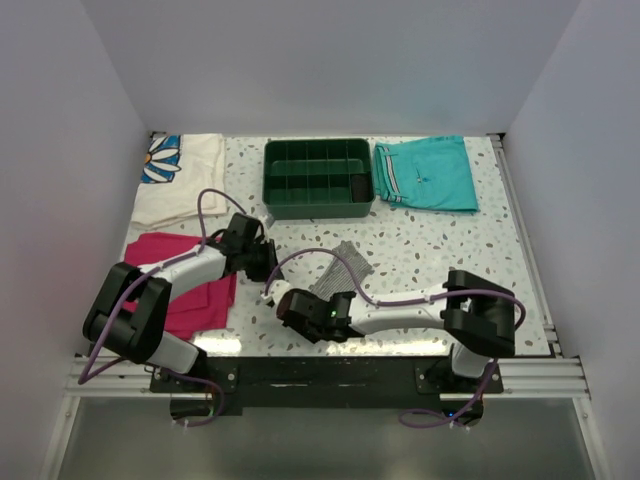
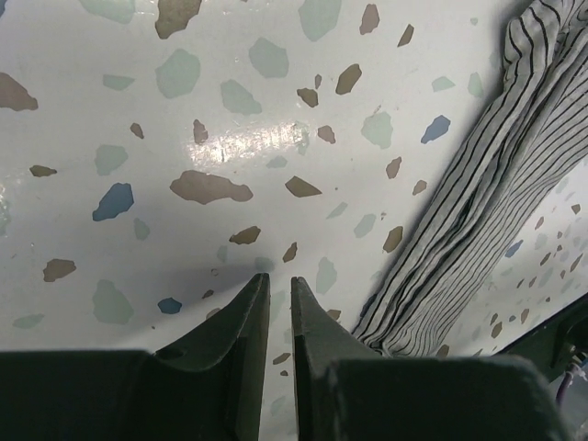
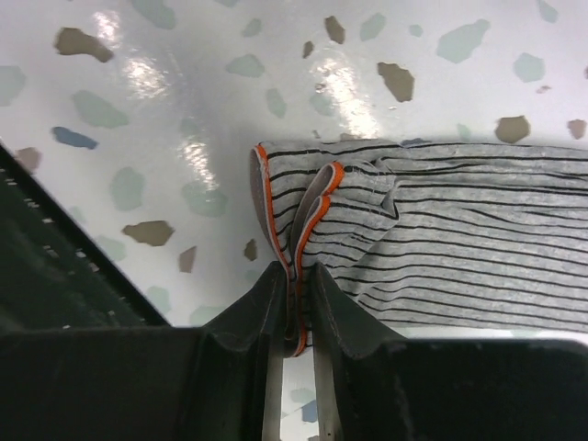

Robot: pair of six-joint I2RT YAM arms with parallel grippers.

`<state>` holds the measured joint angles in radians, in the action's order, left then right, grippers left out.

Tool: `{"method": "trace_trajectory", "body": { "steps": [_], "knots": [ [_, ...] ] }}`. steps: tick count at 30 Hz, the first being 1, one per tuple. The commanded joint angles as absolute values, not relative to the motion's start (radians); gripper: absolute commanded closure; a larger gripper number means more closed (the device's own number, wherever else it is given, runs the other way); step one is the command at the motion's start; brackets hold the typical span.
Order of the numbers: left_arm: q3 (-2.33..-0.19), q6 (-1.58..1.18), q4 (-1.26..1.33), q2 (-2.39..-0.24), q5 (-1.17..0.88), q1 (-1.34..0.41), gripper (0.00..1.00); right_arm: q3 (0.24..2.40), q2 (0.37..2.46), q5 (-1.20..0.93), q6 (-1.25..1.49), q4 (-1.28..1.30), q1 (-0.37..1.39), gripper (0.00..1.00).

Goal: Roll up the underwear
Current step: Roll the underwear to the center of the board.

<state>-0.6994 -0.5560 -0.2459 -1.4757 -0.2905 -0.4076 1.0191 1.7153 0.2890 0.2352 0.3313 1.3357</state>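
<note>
The underwear [image 1: 343, 266] is a small grey-and-white striped garment lying bunched on the speckled table, in front of the green tray. In the right wrist view its orange-trimmed edge [image 3: 317, 197] is folded up and pinched between my right gripper's [image 3: 296, 272] jaws, with the rest of the underwear [image 3: 469, 239] spreading to the right. My right gripper [image 1: 322, 294] sits at the cloth's near end. My left gripper [image 2: 279, 283] hovers over bare table with only a slim gap between its jaws and nothing in them. The underwear [image 2: 496, 184] lies to its right, apart from it. In the top view the left gripper [image 1: 268, 268] is just left of the garment.
A green divided tray [image 1: 318, 205] stands at the back middle, with teal shorts [image 1: 428, 172] to its right. A magenta cloth [image 1: 190, 285] lies under the left arm, and a white flowered cloth [image 1: 180, 175] behind it. The table's dark front rail [image 3: 55, 266] is close to the right gripper.
</note>
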Motion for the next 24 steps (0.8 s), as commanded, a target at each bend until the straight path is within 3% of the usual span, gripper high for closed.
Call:
{"method": "trace_trajectory", "body": {
  "steps": [1, 12, 24],
  "knots": [
    [-0.689, -0.538, -0.204, -1.459, -0.325, -0.400, 0.80, 0.968, 1.640, 0.068, 0.316, 0.244, 1.254, 0.83],
    [-0.676, -0.538, -0.175, -1.445, -0.368, -0.400, 0.79, 0.861, 1.548, -0.250, 0.399, 0.118, 1.040, 0.82],
    [-0.650, -0.531, -0.106, -1.405, -0.448, -0.402, 0.75, 0.769, 1.512, -0.382, 0.454, 0.034, 0.885, 0.81]
  ]
}}
